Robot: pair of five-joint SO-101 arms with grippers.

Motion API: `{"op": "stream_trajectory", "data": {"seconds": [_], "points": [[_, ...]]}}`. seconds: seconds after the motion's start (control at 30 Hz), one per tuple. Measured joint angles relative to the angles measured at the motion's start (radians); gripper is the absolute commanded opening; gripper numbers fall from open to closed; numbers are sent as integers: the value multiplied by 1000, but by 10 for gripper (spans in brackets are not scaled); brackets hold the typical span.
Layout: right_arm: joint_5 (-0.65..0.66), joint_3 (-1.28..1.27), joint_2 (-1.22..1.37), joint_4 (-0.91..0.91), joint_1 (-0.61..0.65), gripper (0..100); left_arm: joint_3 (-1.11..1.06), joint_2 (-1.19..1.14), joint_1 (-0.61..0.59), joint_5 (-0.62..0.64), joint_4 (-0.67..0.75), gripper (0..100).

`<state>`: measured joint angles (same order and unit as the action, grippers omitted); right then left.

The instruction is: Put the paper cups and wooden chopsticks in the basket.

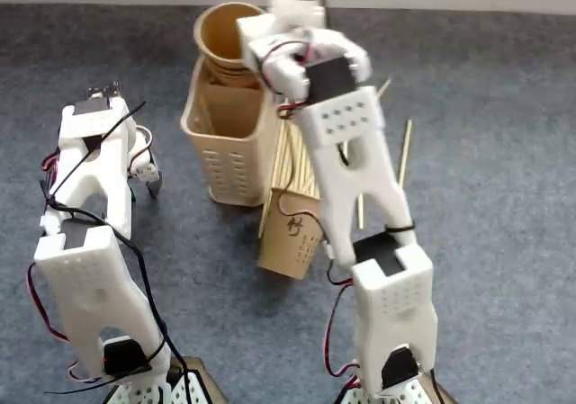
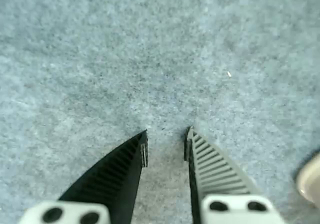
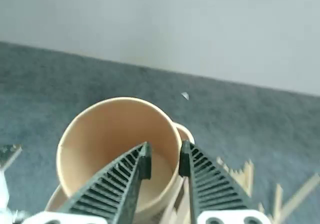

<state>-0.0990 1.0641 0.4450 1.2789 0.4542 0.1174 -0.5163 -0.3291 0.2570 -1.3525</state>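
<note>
Possibly the right gripper, narrowly parted astride the rim of the cup at upper centre, snags it on lifting and tips it off the basket; the left gripper hangs slightly open, empty.

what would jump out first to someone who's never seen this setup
The right arm's claw sits at the rim of a tan paper cup, which is stacked in another cup inside the beige perforated plastic basket mid-table. Beside the basket, a fallen brown paper cup lies on its side next to loose wooden chopsticks on the grey carpet.
</note>
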Motion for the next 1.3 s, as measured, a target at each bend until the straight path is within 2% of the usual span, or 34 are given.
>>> {"op": "stream_trajectory", "data": {"seconds": [0.17,0.27,0.43,0.57,0.83,0.97,1.3], "points": [[11,86,-44,370,-3,112,0,0,0,0,0,140],[87,87,-51,457,-5,112,0,0,0,0,0,140],[140,66,-117,473,-14,112,0,0,0,0,0,140],[147,-55,-207,474,-21,112,0,0,0,0,0,140],[163,-559,-339,470,-26,112,0,0,0,0,0,140],[278,-763,-339,457,-15,114,0,0,0,0,0,140],[328,-822,-341,433,109,115,0,0,0,0,0,140]]}}
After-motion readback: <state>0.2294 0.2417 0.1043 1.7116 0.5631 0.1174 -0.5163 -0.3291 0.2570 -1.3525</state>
